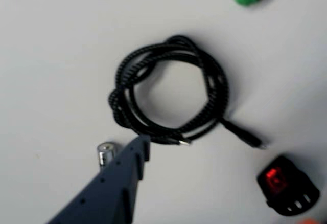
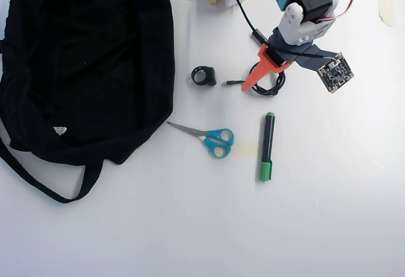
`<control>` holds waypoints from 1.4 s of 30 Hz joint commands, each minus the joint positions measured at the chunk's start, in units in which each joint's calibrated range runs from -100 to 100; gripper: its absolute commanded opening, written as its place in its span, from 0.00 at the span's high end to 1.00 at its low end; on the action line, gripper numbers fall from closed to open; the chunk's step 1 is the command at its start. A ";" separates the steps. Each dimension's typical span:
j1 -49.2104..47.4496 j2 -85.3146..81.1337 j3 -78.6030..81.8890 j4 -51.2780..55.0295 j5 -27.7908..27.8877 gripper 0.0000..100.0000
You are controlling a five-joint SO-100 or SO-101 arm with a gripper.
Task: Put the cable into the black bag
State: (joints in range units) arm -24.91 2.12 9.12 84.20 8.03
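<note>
The cable (image 1: 171, 93) lies on the white table as a small coil of black braided cord, its plug end (image 1: 250, 139) sticking out to the lower right in the wrist view. My gripper (image 1: 225, 181) hangs above it, open and empty. Its grey finger (image 1: 134, 155) enters from the lower left and only a sliver of the orange finger (image 1: 308, 221) shows at the bottom right. In the overhead view the orange finger (image 2: 256, 74) covers part of the cable (image 2: 276, 87). The black bag (image 2: 88, 62) lies far left, its strap (image 2: 38, 179) trailing below it.
A black ring clip (image 2: 204, 75) sits between bag and cable, showing a red glow in the wrist view (image 1: 286, 183). A small silver battery (image 1: 106, 152) lies by the grey finger. Blue scissors (image 2: 212, 139) and a green-capped marker (image 2: 267, 145) lie below the cable.
</note>
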 commanded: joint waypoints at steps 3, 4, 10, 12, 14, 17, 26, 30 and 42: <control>-0.22 -0.29 5.62 -7.54 -0.17 0.51; -0.15 -0.29 6.51 -8.49 -0.12 0.51; 0.30 -0.29 9.12 -9.61 -0.17 0.51; 0.67 -0.29 9.30 -9.61 -0.17 0.51; 1.12 0.04 9.30 -9.61 -0.06 0.51; 2.17 1.87 8.94 -9.78 0.36 0.51; 3.14 6.43 8.67 -16.93 0.46 0.51; 3.14 8.34 8.58 -19.08 0.46 0.51; 3.89 12.24 9.03 -20.55 -0.12 0.51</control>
State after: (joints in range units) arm -22.19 14.40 18.87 64.53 8.18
